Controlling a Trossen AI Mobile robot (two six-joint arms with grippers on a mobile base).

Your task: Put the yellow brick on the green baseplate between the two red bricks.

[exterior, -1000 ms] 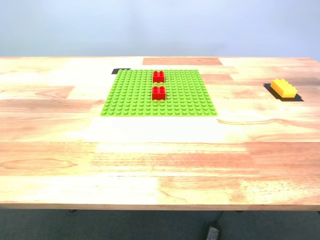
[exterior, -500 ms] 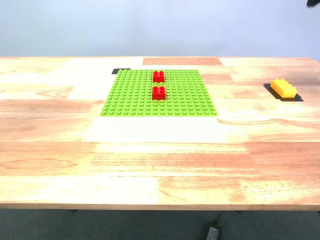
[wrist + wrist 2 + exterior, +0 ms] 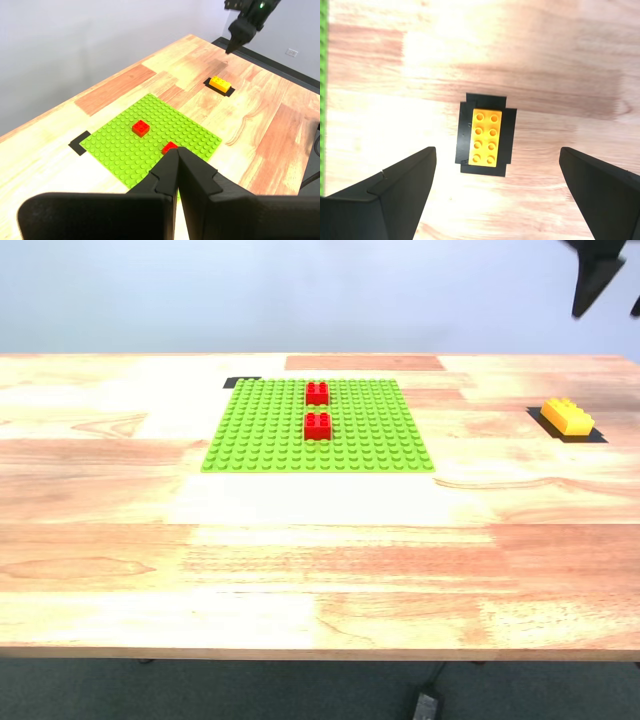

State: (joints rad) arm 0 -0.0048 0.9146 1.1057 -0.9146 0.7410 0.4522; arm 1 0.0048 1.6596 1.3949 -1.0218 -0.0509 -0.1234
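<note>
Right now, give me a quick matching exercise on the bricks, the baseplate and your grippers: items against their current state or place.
Items:
1. yellow brick
2. two red bricks
3. my first gripper
4. my second gripper

States:
A. shut, empty
B. on black tape, off the plate
C. open, above the yellow brick
D. on the green baseplate

Pairs: 1-B, 2-D, 3-A, 4-C

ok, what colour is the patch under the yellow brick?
Black; clearest in the second wrist view, framing the yellow brick.
</note>
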